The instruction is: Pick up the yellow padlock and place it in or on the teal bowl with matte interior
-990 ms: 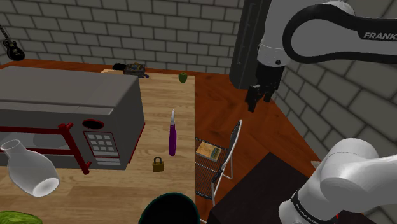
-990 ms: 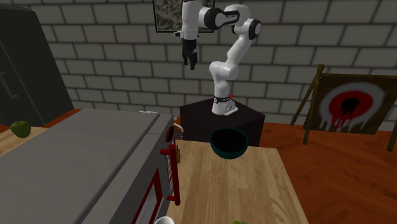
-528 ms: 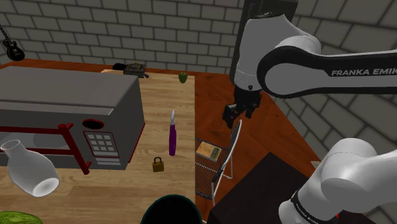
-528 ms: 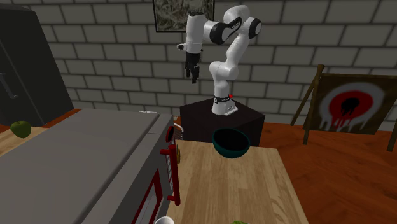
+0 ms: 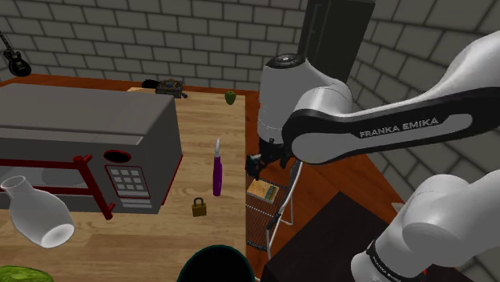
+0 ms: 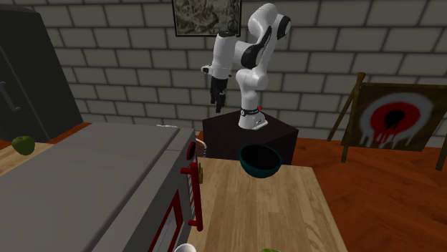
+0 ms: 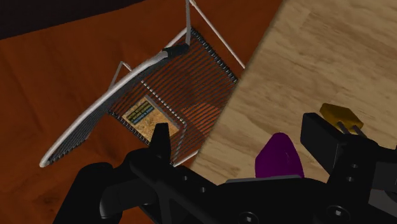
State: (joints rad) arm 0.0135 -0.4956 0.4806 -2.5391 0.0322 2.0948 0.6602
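Note:
The small yellow-brown padlock (image 5: pixel 199 207) lies on the wooden table (image 5: pixel 204 132) in front of the microwave's corner; it also shows just past my right fingertip (image 7: pixel 340 116). The dark teal bowl (image 5: pixel 215 264) sits at the table's near edge, and in the second exterior view it stands before the stand (image 6: pixel 259 161). My gripper (image 5: pixel 255 166) hangs open over the table's edge, above the wire chair and up-right of the padlock. Its fingers (image 7: pixel 160 137) stand apart with nothing between them. It also appears beside the arm (image 6: pixel 217 104).
A purple-handled knife lies between gripper and padlock, close under the hand (image 7: pixel 277 156). A wire chair (image 5: pixel 272 200) holding a book (image 7: pixel 141 113) stands on the red-brown floor. A grey microwave (image 5: pixel 80 140), a white vase (image 5: pixel 36 212) and a green pepper (image 5: pixel 230 97) share the table.
The arm has swung down and toward the shoulder view's left, from high over the floor to just above the wire chair at the table's edge. The fingers have stayed apart.

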